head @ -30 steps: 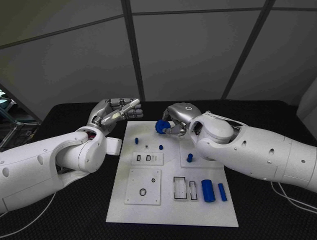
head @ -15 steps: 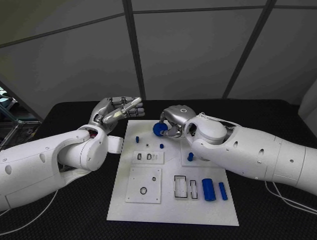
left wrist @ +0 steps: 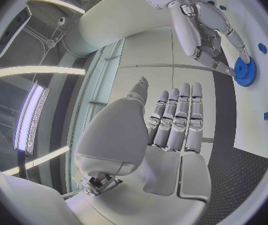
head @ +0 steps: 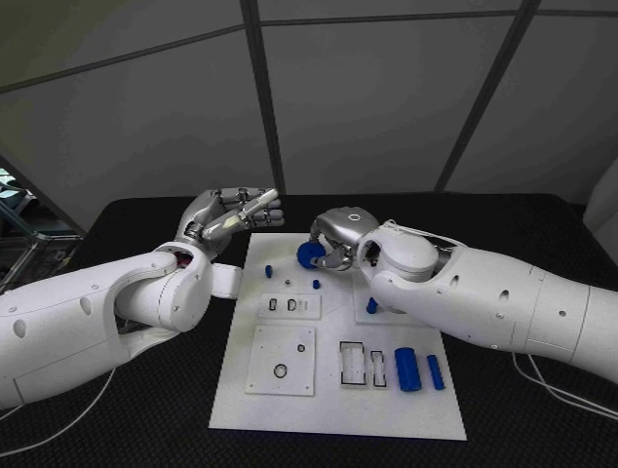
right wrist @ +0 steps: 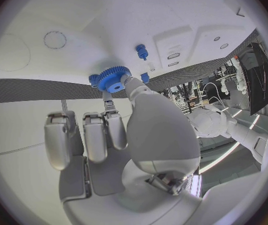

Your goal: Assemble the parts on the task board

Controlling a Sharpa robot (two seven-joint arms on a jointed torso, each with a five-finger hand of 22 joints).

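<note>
A blue toothed gear (head: pixel 311 254) hangs over the far end of the white task board (head: pixel 324 400), and my right hand (head: pixel 336 233) pinches it between its fingertips. The gear (right wrist: pixel 113 79) sits at the tips of that hand's fingers (right wrist: pixel 111 125), close above the board (right wrist: pixel 77 20). From the left wrist the gear (left wrist: pixel 244 74) and my right hand (left wrist: pixel 206 25) appear over the board's edge. My left hand (head: pixel 228 216) is raised beside the board's far left corner, fingers straight and together, holding nothing. Small blue pegs (head: pixel 315 285) stand on the board.
Two blue cylinders (head: pixel 406 370) lie side by side near the board's right edge, next to rectangular slots (head: pixel 351 364). A blue peg (head: pixel 371 306) stands on the raised plate at the right. Black table (head: pixel 534 244) surrounds the board.
My right hand has carried the gear slightly left and lower over the board's far end. My left hand has stayed where it was.
</note>
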